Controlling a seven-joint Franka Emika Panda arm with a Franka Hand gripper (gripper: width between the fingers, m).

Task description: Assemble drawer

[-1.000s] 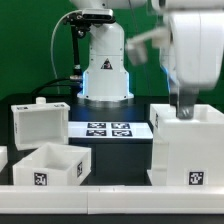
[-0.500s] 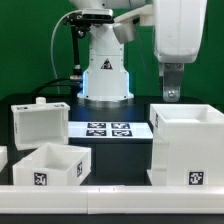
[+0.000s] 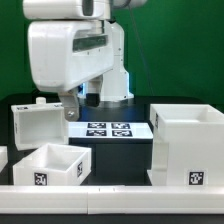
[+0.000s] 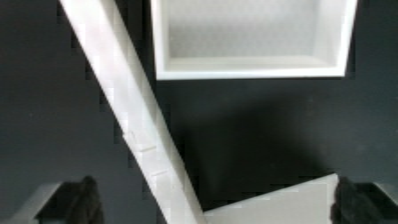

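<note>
The drawer's large white casing [image 3: 188, 146] stands at the exterior view's right, open on top, with a tag on its front. A shallow white tray with a small knob [image 3: 38, 123] stands at the left. A second open tray [image 3: 50, 165] with a tag lies in front of it. My gripper [image 3: 72, 108] hangs open and empty between the knobbed tray and the marker board [image 3: 110, 129]. In the wrist view the gripper [image 4: 217, 203] has its dark fingers [image 4: 71, 203] wide apart. An open white tray [image 4: 249, 40], a long white edge [image 4: 134, 120] and a white corner [image 4: 294, 207] lie below it.
The arm's white base [image 3: 112, 70] stands behind the marker board. A white rail [image 3: 110, 190] runs along the table's front edge. Part of another white piece [image 3: 3, 157] shows at the far left. The table top is black.
The arm has swung from above the casing at the exterior view's right over to the left. The gripper now hangs lower, by the knobbed tray. It holds nothing throughout.
</note>
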